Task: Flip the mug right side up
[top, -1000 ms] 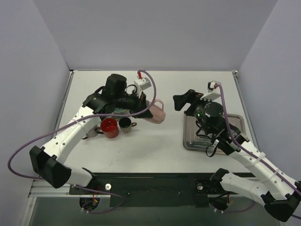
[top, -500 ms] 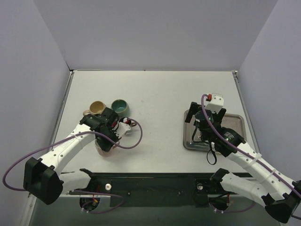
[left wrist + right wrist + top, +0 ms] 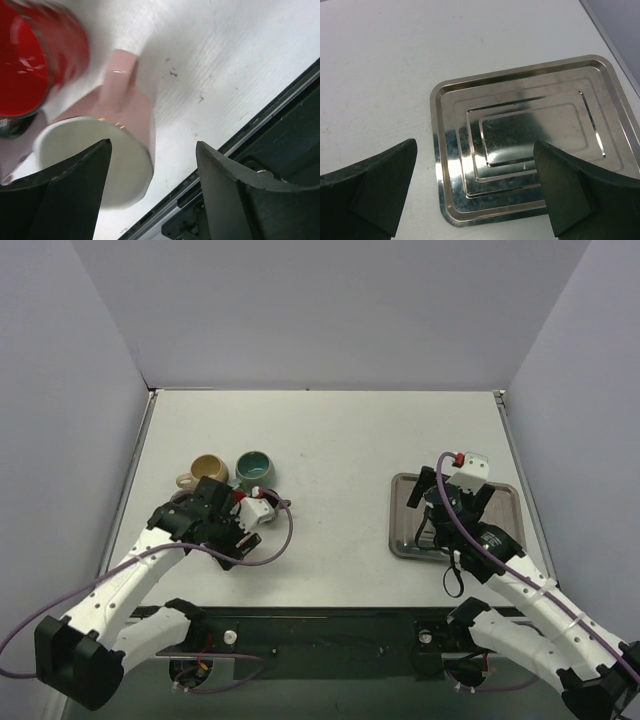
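1. White table (image 3: 340, 440): you have both arms working over it, the left at the 9 o'clock side and the right at the 3 o'clock side of the overhead view.

2. Rectangular stepped steel tray (image 3: 520, 125): it lies flat at the 3 o'clock side of the table.

3. Right gripper (image 3: 475, 146): it hangs above the tray's 9 o'clock edge. Its jaws are spread wide with only tray and table between them.

4. Left gripper (image 3: 152, 150): it is low over the table's 8 o'clock area, jaws parted and clamped on nothing. There is clear table between the pink mug and the right-hand finger (image 3: 235, 200).

5. Pale pink ceramic mug with white lining (image 3: 125, 130): your task item sits below the left gripper. In the wrist view its handle points to 12 o'clock and its mouth faces the camera. It reads as right side up, though the steep angle makes that uncertain.

6. Mustard-yellow mug (image 3: 207, 470) and teal mug (image 3: 253, 468): they stand mouth up, side by side, at 12 o'clock of the left gripper.

7. Glossy red cup (image 3: 35, 55): it stands just beside the pink mug at its 10 o'clock.
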Controlling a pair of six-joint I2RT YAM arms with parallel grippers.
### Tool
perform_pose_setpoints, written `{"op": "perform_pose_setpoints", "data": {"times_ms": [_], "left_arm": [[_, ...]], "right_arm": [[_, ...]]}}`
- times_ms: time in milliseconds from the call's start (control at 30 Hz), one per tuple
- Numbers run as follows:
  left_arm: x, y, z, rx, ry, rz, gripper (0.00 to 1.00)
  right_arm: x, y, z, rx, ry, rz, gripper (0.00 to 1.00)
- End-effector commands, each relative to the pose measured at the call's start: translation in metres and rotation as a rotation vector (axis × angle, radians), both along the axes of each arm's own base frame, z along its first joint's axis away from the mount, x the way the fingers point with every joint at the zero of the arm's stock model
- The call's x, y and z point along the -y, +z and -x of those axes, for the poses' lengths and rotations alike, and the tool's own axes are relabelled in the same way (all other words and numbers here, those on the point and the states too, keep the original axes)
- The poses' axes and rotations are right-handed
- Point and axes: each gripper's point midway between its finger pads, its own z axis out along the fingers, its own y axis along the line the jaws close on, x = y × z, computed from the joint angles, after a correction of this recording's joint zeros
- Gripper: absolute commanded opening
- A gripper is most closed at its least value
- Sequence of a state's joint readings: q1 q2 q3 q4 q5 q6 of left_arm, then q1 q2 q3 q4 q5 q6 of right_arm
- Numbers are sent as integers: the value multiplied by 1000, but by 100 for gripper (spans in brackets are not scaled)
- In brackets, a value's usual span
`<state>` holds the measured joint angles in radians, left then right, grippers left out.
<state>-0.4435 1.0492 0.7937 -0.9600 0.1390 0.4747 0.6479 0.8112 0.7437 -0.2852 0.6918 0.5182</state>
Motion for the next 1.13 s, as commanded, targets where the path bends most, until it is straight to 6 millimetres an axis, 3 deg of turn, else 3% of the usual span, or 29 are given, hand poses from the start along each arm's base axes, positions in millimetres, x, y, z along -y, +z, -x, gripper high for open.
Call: {"op": "perform_pose_setpoints", "data": {"times_ms": [0, 67, 133, 300, 400, 433, 467, 500, 667, 833, 1100], "left_arm": [[15, 100, -43, 352, 127, 197, 83], [-1, 140, -73, 581, 331, 266, 86], [-33, 154, -94, 733, 537, 251, 86], [-104, 135, -121, 908, 902, 85, 87], [-135, 114, -129, 1052, 1037, 156, 87], [-134, 97, -127, 1037, 1031, 176, 87], [-139, 99, -129, 1067, 1044, 199, 87], [-138, 84, -127, 1041, 1056, 207, 88], [-149, 83, -123, 1079, 1201, 263, 88], [-129, 69, -127, 992, 1108, 304, 88], [-129, 67, -128, 978, 1099, 291, 88]], "right_arm": [[25, -12, -1, 21, -105, 41, 96], [40, -25, -1, 22, -176, 71, 96], [57, -41, 1, 19, -249, 115, 98], [75, -62, 4, 51, -317, 204, 99], [86, -63, 8, 66, -380, 249, 100], [87, -64, 8, 76, -389, 249, 100], [86, -62, 6, 80, -390, 249, 100], [86, -64, 6, 66, -379, 264, 100], [87, -63, 6, 76, -386, 262, 99], [88, -61, 8, 94, -388, 253, 99], [90, -61, 10, 97, -400, 255, 98]]}}
